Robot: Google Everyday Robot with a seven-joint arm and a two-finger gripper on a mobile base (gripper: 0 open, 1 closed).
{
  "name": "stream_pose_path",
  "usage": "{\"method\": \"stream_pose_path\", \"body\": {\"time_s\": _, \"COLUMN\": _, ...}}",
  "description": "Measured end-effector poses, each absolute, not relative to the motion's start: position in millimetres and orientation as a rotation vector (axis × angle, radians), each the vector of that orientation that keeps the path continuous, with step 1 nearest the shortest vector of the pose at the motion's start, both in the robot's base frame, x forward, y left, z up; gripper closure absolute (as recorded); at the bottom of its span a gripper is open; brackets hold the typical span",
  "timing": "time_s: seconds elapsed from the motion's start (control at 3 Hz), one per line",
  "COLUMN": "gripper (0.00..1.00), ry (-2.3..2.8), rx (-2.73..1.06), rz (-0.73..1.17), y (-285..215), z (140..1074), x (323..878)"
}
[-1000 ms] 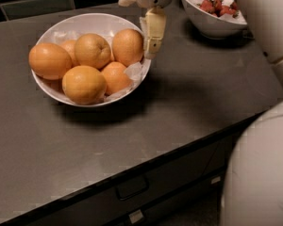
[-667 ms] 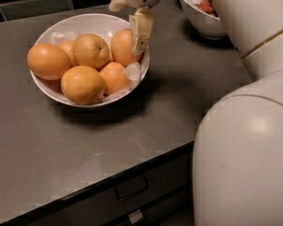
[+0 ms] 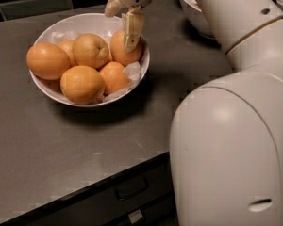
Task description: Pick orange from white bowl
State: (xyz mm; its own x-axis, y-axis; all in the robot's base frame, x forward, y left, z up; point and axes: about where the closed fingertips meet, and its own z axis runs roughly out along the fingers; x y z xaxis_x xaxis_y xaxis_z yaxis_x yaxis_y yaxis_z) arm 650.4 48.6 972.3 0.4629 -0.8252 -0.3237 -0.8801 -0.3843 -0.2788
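The white bowl (image 3: 54, 91) sits at the back left of the dark counter, lined with crumpled white paper and holding several oranges. The orange (image 3: 122, 55), deep orange and smooth, lies at the bowl's right rear. My gripper (image 3: 119, 29) hangs over it from above and is open. One finger (image 3: 132, 27) reaches down in front of the orange's right side, and the other finger (image 3: 112, 4) stands behind it near the bowl's far rim. An orange with a dark stem dimple (image 3: 90, 50) lies just to its left.
Larger, yellower oranges (image 3: 48, 60) (image 3: 82, 84) fill the bowl's left and front, with a small one (image 3: 114, 77) between. A deeper white bowl (image 3: 192, 13) stands at the back right behind my arm (image 3: 236, 126). The counter's front edge runs above a drawer (image 3: 129, 189).
My gripper has moved left and lower over the bowl's right rear, so its fingers now straddle the orange. My arm fills more of the right side.
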Motion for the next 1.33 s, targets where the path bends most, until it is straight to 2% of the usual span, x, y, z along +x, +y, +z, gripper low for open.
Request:
{"method": "stream_pose_path", "body": {"time_s": 1.0, "gripper": 0.20, "ry": 1.450, "rx": -2.314, "rz": 0.206, "y": 48.4, "z": 996.9, "x": 612.4}}
{"method": "stream_pose_path", "body": {"time_s": 1.33, "gripper": 0.32, "ry": 1.455, "rx": -2.325, "rz": 0.244, "y": 45.4, "z": 988.9, "x": 607.9}}
